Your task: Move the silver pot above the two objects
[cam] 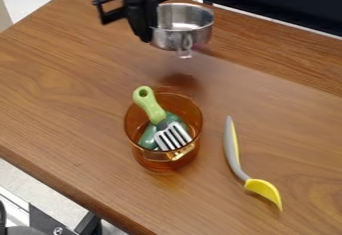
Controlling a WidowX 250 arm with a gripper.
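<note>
On table (pixel 67 104), spatula (pixel 153 111) inside amber pot (pixel 160 166), spoon (pixel 233 158)

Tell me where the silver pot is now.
The silver pot is at the camera view's top middle, gripped at its picture-left side by the claw, above the table and beyond the amber pot.

The black gripper (pixel 145 35) hangs downward — fingers together — up top.

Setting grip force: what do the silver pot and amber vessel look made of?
Silver pot: metal, shiny, probably stainless steel; bright reflections along its wall and inside.
Amber vessel: smooth, glossy, tinted see-through wall with highlights; likely glass, but clear plastic can't be ruled out.
</note>
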